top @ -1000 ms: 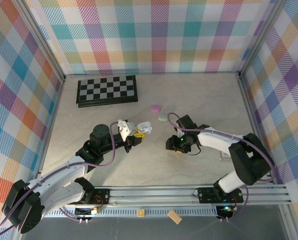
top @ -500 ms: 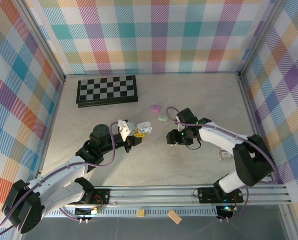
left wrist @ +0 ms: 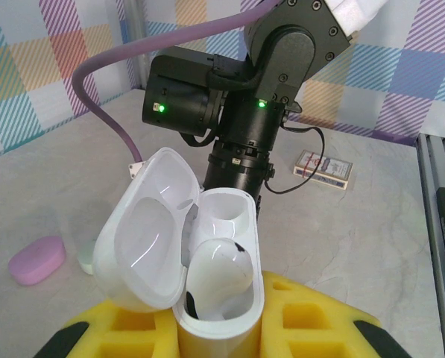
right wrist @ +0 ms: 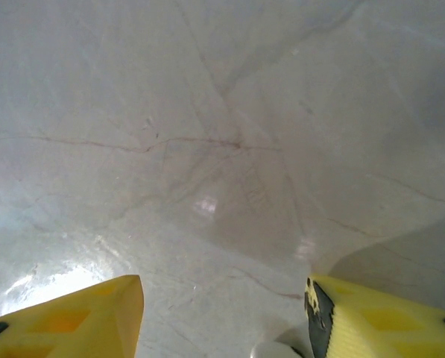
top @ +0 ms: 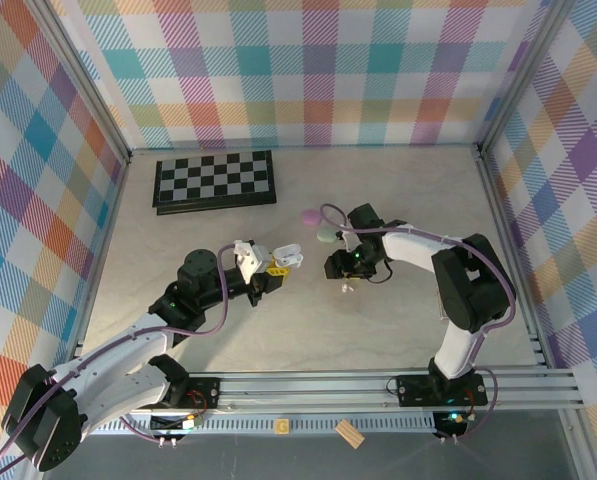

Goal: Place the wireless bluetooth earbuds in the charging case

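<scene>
My left gripper (top: 276, 266) is shut on an open white charging case (left wrist: 221, 246), held upright with its lid (left wrist: 144, 239) tipped back to the left. One white earbud (left wrist: 218, 274) sits in the near slot; the far slot (left wrist: 226, 211) is empty. My right gripper (top: 340, 268) hovers low over the table just right of the case, its yellow fingers (right wrist: 80, 317) open on bare table. A small white earbud (top: 347, 288) lies on the table beside it and peeks in by the right finger (right wrist: 270, 349). The other earbuds are out of view.
A purple case (top: 311, 216) and a mint green case (top: 325, 235), both closed, lie just behind the right gripper. A folded chessboard (top: 215, 180) rests at the back left. A card deck (left wrist: 325, 168) lies right of the right arm.
My right gripper has moved back and to the left, toward the green case. A small white earbud now shows on the table where it was. The left arm holds still.
</scene>
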